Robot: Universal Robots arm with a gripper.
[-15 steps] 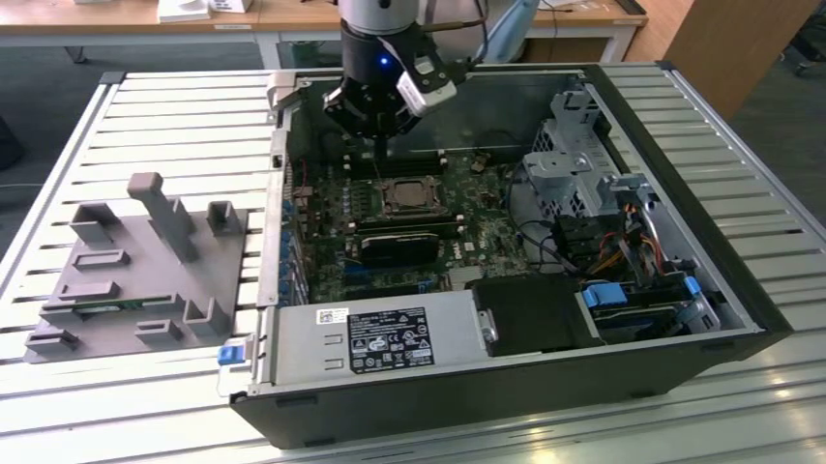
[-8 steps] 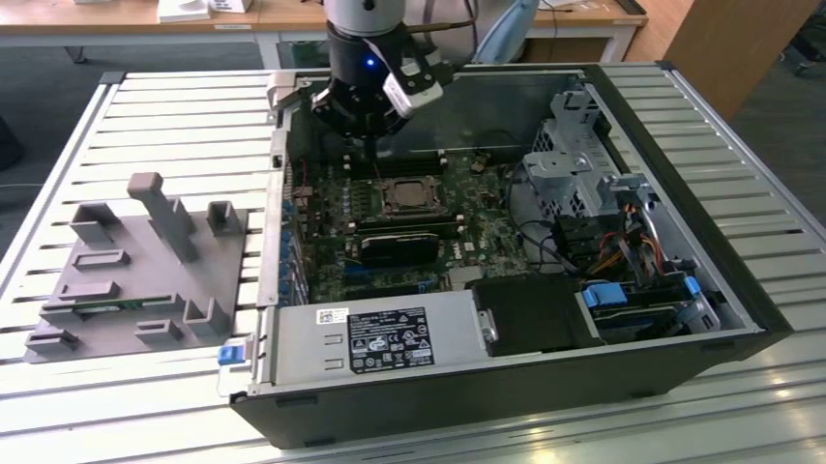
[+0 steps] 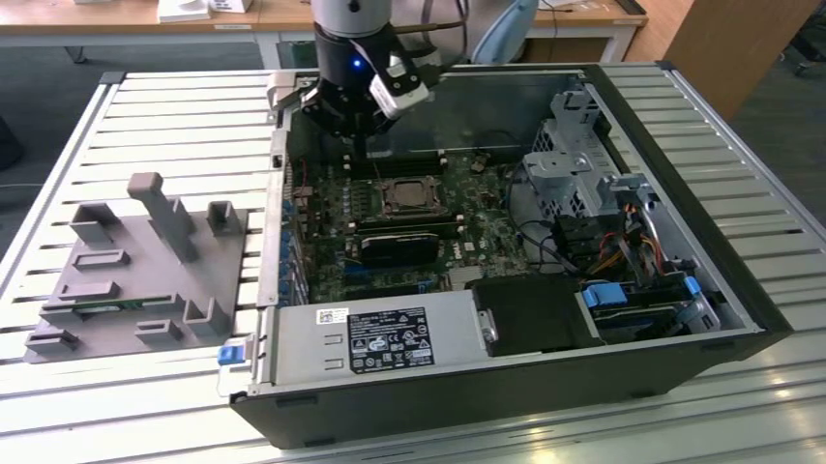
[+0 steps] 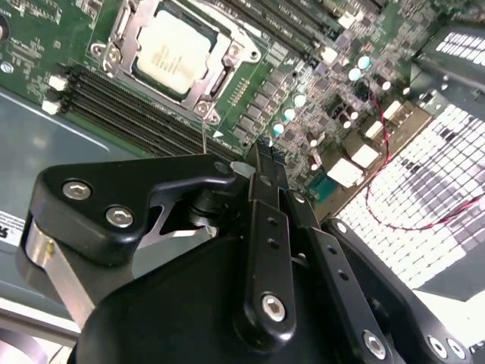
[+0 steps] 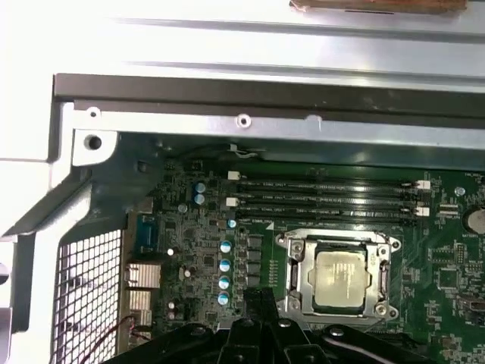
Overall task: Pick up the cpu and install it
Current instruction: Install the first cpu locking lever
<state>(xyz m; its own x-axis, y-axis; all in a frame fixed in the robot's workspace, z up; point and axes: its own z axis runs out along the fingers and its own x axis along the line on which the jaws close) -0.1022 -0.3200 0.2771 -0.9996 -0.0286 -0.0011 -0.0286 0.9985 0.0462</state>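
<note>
Cpu (image 3: 412, 196) seated in motherboard (image 3: 485, 217) socket; pincer (image 4: 261, 155) clenched, empty, hovering above board just beside socket, at its 11 o'clock in exterior view.

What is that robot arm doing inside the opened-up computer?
A single robot arm is working over an open computer case lying on a slatted table. Its gripper hangs just above the green motherboard, its jaws closed together with nothing between them. The cpu already sits in its socket on the board, framed by the metal bracket. Beside the case, on the exterior view's left, stands a grey parts holder.
</note>
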